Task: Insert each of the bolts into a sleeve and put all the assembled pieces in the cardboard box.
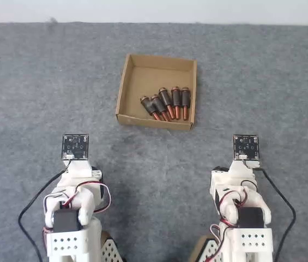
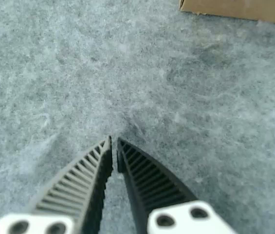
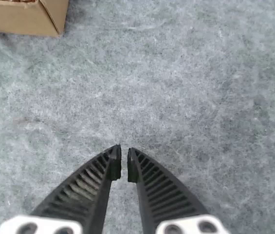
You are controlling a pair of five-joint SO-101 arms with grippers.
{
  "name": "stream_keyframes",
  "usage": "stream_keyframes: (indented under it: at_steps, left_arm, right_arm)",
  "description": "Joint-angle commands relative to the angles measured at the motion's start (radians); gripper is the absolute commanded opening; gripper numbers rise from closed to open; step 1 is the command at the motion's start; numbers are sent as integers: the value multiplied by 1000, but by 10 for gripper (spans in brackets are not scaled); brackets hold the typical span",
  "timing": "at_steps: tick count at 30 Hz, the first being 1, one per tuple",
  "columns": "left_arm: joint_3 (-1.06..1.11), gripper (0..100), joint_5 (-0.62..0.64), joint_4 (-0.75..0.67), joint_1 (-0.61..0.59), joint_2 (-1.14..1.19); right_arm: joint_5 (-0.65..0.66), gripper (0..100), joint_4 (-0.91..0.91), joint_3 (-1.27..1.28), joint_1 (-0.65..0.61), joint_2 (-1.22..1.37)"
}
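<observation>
Grey felt (image 1: 39,82) covers the bench. Toward its far middle sits the cardboard box (image 1: 154,73), open-topped. Five assembled pieces (image 1: 165,98) lie side by side on its floor along the near wall, each a dark sleeve with a copper-coloured bolt end poking out toward the arms. Both arms are folded back at the near edge, well apart from the box. The left hand (image 2: 114,141) hangs over the felt with its ribbed jaws closed together, gripping nothing. The right hand (image 3: 124,148) is likewise closed and empty, its jaws all but touching at the ends.
</observation>
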Motion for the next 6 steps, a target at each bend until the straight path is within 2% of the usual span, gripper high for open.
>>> stream_keyframes:
  at_steps: [1,6]
  left_arm:
    - [-19,12,-6,3,-2,-18]
    - [-19,12,-6,3,-2,-18]
  right_arm:
    - [11,6,4,18,-7,-19]
    - [11,6,4,18,-7,-19]
